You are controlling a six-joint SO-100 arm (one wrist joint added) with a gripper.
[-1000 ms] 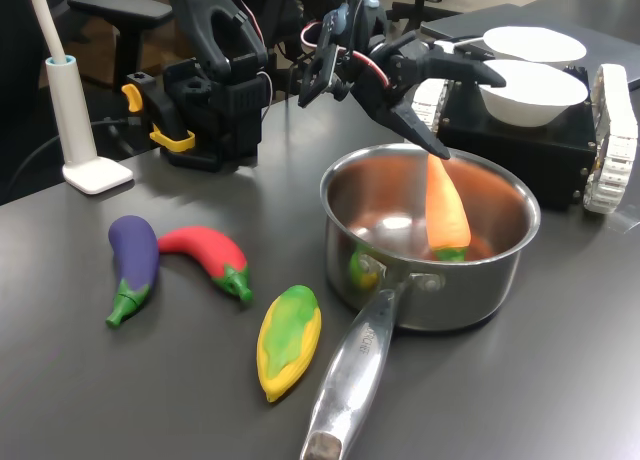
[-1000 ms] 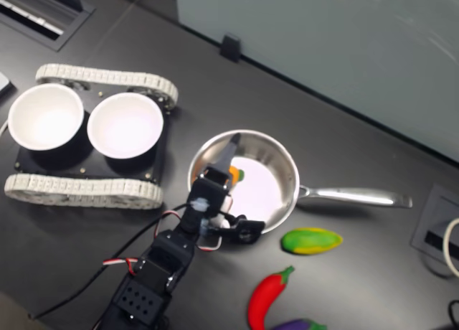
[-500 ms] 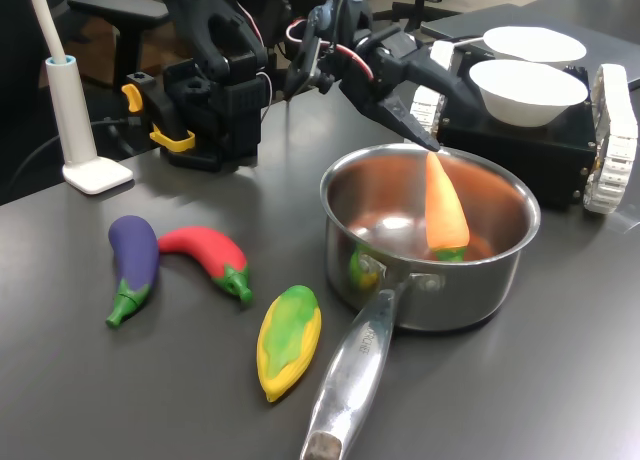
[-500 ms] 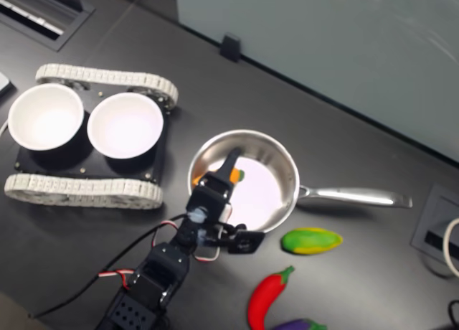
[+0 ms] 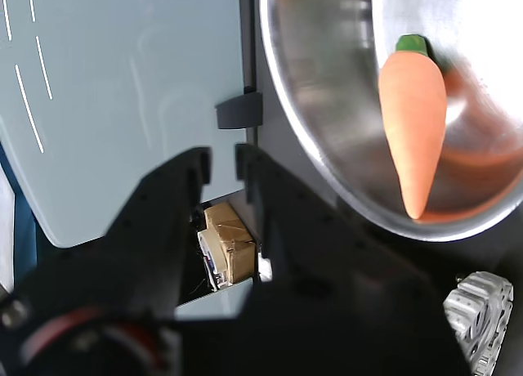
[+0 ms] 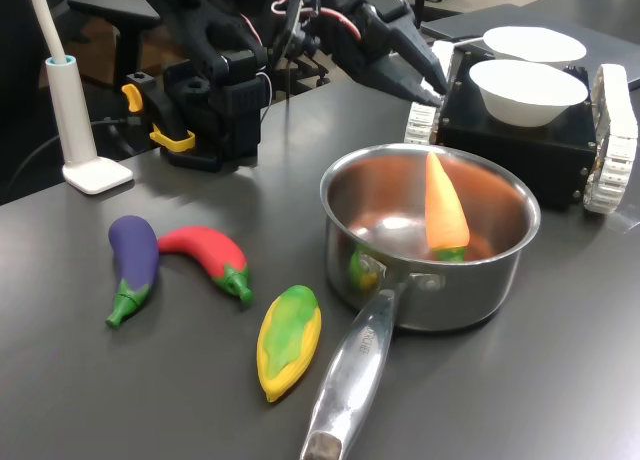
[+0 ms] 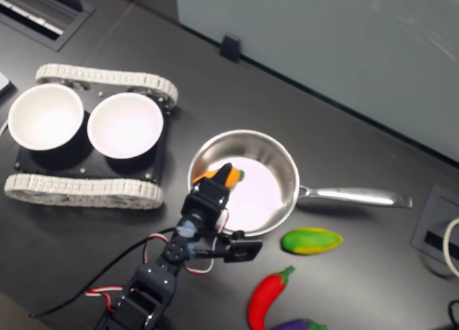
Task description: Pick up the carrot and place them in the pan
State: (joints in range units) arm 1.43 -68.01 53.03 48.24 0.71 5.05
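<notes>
The carrot stands inside the pan, green end down and orange tip leaning on the far wall. In the wrist view the carrot lies against the shiny pan wall, free of any finger. My gripper hangs above and behind the pan's rim, toward the first exterior view's left. It is shut to a thin slit and holds nothing. In the second exterior view the gripper partly covers the carrot in the pan.
A purple eggplant, a red chili and a corn cob lie on the table at the first exterior view's left of the pan. Two white bowls sit on a black tracked base behind it. The pan's long handle points forward.
My gripper has let go of the carrot and drawn back slightly from over the pan, and its jaws have closed. The carrot stays leaning in the pan.
</notes>
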